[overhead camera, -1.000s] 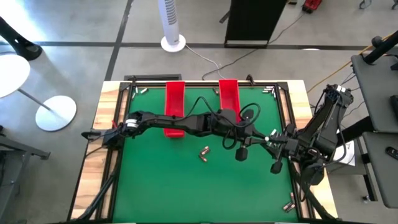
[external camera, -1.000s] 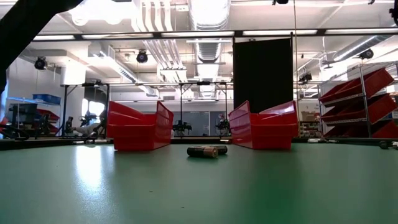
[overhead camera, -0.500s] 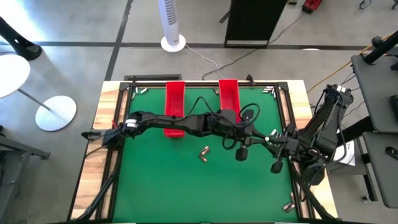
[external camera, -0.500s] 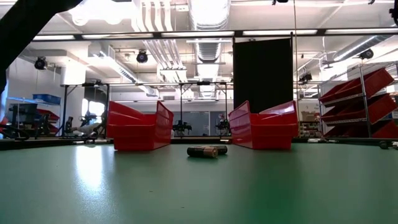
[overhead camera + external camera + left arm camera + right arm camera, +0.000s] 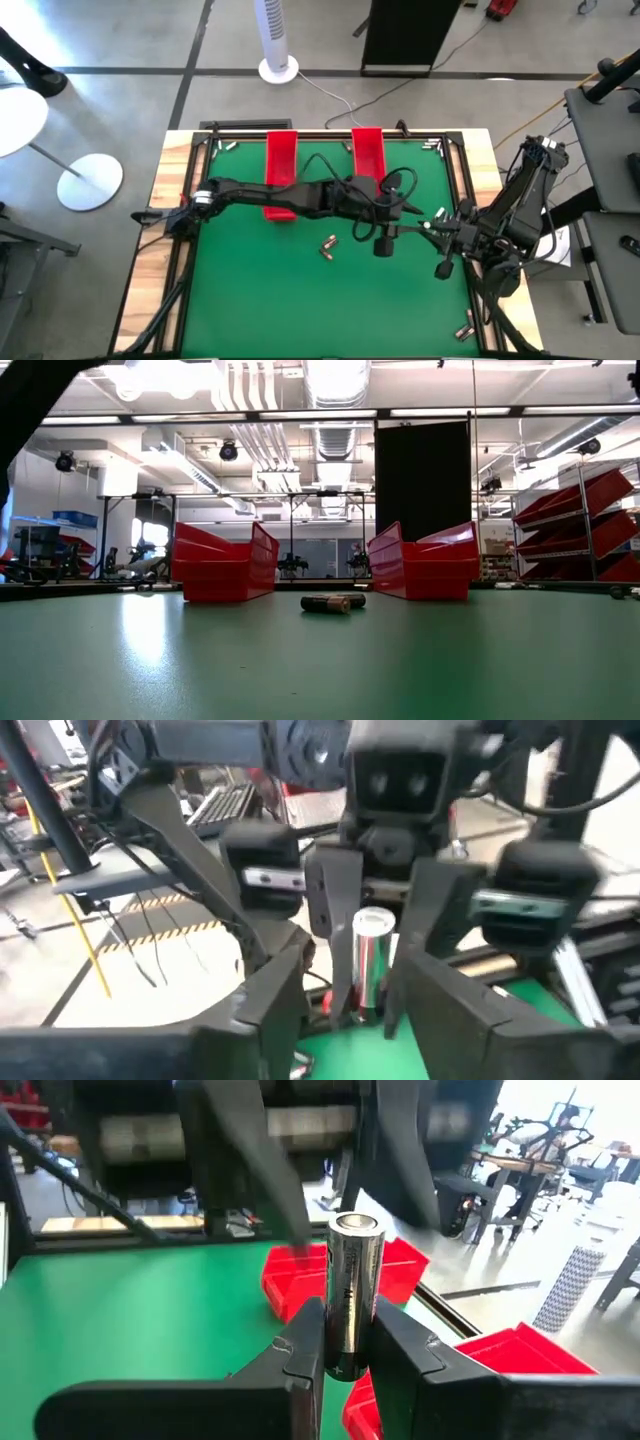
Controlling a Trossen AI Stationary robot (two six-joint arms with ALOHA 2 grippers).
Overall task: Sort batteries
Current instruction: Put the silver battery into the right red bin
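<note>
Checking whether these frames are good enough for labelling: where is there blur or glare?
Left wrist view: motion blur smears everything, battery included. Right wrist view: that battery in the right pincer is sharp, the background soft. Low view: ceiling lights blow out, sheen on the green table.

Dark jointed arms (image 5: pixel 300 196), looping black cables.

Glossy metal battery (image 5: pixel 354 1294); matt green table (image 5: pixel 280 290); red plastic trays (image 5: pixel 281 160).

Corner batteries (image 5: pixel 465 328) too small to count.
</note>
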